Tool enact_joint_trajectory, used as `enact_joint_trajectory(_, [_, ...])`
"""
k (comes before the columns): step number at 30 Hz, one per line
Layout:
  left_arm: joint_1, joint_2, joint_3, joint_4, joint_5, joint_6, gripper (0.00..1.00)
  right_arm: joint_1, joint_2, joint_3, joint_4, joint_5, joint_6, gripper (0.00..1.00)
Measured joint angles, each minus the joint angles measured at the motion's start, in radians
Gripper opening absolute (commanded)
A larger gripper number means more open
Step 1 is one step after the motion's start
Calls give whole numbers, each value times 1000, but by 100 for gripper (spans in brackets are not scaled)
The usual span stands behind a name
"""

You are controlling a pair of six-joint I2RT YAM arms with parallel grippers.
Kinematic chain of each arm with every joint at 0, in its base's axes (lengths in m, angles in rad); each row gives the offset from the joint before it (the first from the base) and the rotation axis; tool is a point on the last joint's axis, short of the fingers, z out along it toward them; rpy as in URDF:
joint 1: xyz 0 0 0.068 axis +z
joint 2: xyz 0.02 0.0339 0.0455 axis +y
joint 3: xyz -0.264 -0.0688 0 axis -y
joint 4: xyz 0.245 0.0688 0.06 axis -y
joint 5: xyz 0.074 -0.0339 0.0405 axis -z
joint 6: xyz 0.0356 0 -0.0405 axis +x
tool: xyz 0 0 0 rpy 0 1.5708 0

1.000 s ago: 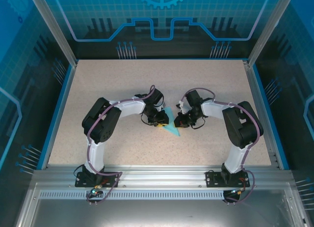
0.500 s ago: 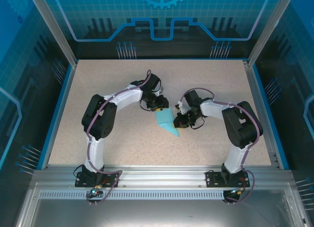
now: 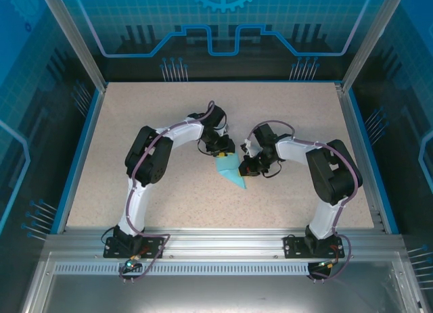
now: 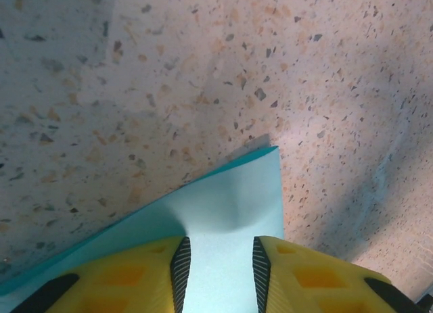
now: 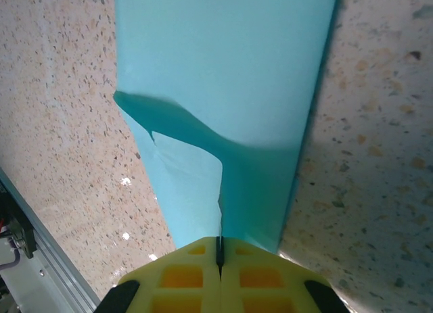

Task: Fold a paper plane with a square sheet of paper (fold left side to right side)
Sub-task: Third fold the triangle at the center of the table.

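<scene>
The light-blue sheet of paper [image 3: 230,171], folded into a narrow pointed shape, lies on the speckled table between my two grippers. My left gripper [image 3: 222,151] is at its far end. In the left wrist view the yellow fingers [image 4: 155,272] stand apart over the paper [image 4: 230,205], open [image 4: 220,249], and the sheet bulges just ahead of them. My right gripper [image 3: 245,168] is at the paper's right side. In the right wrist view its jaws are shut [image 5: 219,242] on a raised fold of the paper [image 5: 223,69], which stretches away from the fingers.
The speckled tabletop [image 3: 169,110] is bounded by a blue rim [image 3: 81,144] and an aluminium frame rail [image 3: 216,242] at the near edge. Both arms bend inward toward the middle of the table.
My left gripper drew back from the middle of the paper toward its far end, uncovering more of the sheet. The right gripper stayed shut on the fold without moving.
</scene>
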Motion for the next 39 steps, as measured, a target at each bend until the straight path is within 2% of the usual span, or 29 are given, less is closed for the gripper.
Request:
enact_joint_trajectory(24, [0,2,0,-2,-3,19,34,0,46,23,-15,34,-7,0])
enact_joint_trajectory(34, [-2,0,15,-25,-4,31,40,0,65,48,-48,37,-14,0])
enact_joint_trajectory(39, [-5,-65,-17,-62,-19,44,39,0,66,48,-50,38,-14,0])
